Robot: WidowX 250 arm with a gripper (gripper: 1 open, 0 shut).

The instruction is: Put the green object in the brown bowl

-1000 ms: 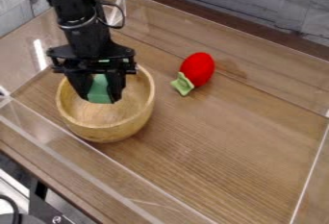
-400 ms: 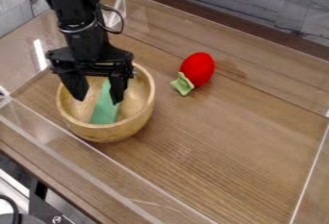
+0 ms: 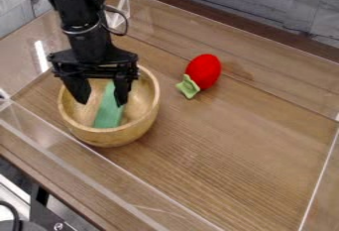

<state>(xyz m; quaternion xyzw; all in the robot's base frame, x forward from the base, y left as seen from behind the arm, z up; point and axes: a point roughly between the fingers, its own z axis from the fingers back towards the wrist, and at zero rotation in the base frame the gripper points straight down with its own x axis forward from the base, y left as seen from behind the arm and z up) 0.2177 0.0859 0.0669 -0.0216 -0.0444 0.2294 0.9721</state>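
Green object [image 3: 106, 109] aslant inside brown bowl [image 3: 143, 119], long axis leaning up toward far rim, claw [image 3: 95, 88] wide open, empty.

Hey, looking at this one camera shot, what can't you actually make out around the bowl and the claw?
- Green object: its upper end is hidden behind the open claw, so whether a finger touches it is unclear.
- Brown bowl: the floor is covered by the block and the far rim by the claw.
- Red toy: its far side is unseen.
- Arm: cut off by the top edge.
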